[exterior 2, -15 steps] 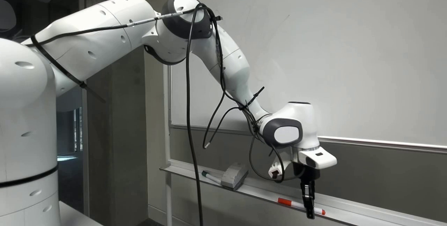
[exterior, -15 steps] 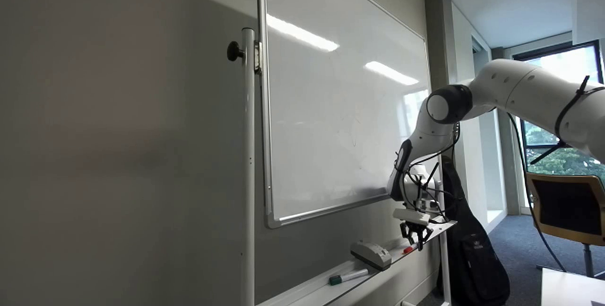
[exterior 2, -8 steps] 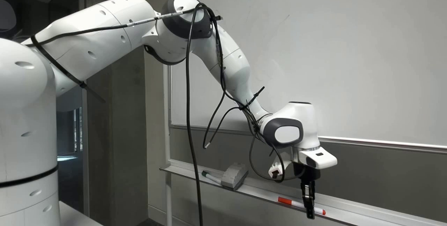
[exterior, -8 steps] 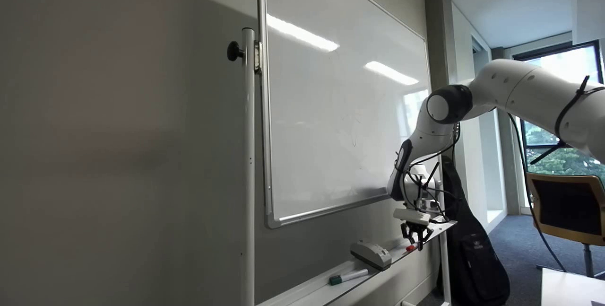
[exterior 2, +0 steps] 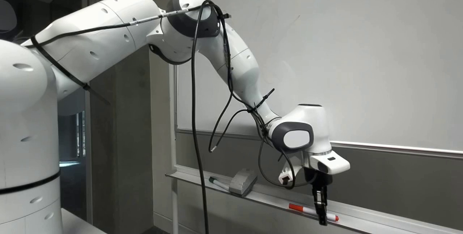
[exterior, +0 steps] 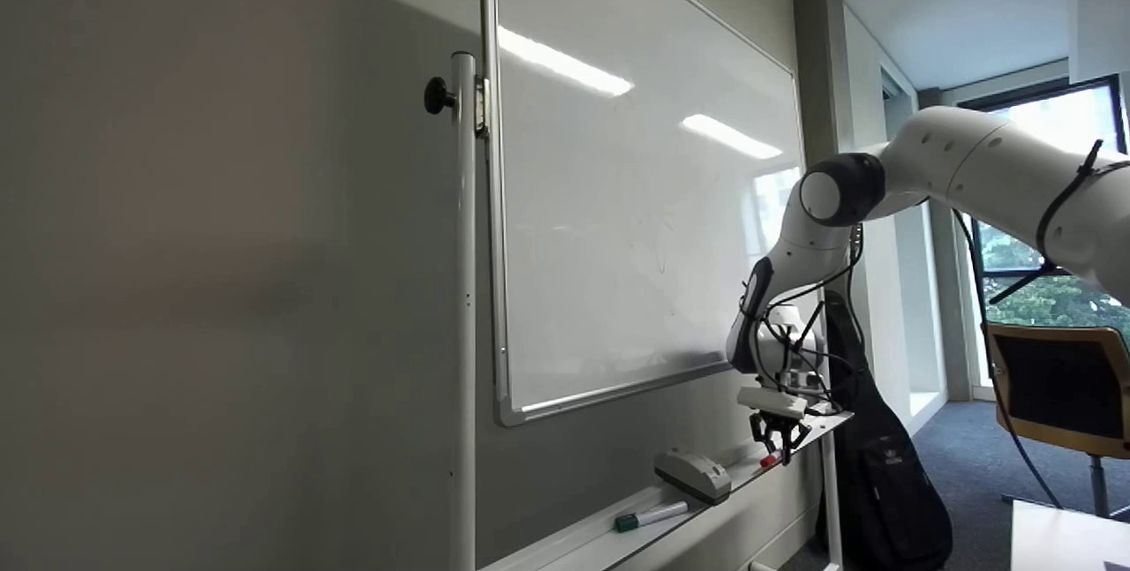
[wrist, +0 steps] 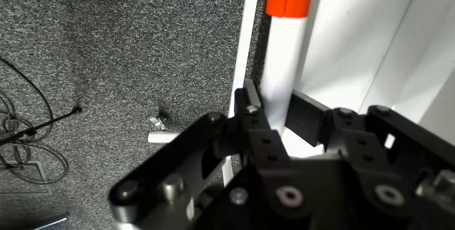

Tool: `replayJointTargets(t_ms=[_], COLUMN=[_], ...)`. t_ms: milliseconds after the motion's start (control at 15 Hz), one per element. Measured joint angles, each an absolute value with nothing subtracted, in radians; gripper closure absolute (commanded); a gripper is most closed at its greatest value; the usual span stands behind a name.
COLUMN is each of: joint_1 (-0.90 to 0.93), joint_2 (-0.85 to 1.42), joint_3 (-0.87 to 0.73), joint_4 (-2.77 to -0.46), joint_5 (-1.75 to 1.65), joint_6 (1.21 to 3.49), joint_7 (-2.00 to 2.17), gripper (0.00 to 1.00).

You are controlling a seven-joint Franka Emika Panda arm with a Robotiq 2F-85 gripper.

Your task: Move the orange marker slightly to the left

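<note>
The orange marker has a white barrel and an orange-red cap. It shows in both exterior views (exterior: 770, 460) (exterior 2: 308, 211) and in the wrist view (wrist: 284, 41), along the front part of the whiteboard tray (exterior 2: 269, 198). My gripper (exterior 2: 321, 223) points down over the tray and is shut on the white barrel, with a finger on each side in the wrist view (wrist: 276, 105). The cap sticks out toward the eraser side. The fingers hide part of the barrel in the exterior views. I cannot tell clearly whether the marker is off the tray surface.
A grey eraser block (exterior 2: 243, 182) sits on the tray on the marker's cap side. A green-capped marker (exterior: 651, 516) lies beyond it. The whiteboard (exterior 2: 361, 64) rises behind the tray. In the wrist view the tray's front edge drops to a carpeted floor (wrist: 142, 45).
The fingers have closed a little around the marker. The arm has risen very slightly, and the marker has shifted a little with the gripper.
</note>
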State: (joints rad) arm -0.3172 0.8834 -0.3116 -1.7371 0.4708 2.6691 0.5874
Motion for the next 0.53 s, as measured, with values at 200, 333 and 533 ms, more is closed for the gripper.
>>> replayJointTargets(t_ms=[200, 333, 533], joint_1=[-0.333, -0.348, -0.367], joint_2=[0.851, 0.821, 0.772], joint_3=[-0.294, -0.278, -0.258], joint_4=[-1.781, -1.810, -1.836], joint_5=[0.477, 0.482, 0.484], joint_6=[2.730, 2.768, 2.795], joint_7=[0.544, 0.512, 0.477], gripper=[0.95, 0.95, 0.95])
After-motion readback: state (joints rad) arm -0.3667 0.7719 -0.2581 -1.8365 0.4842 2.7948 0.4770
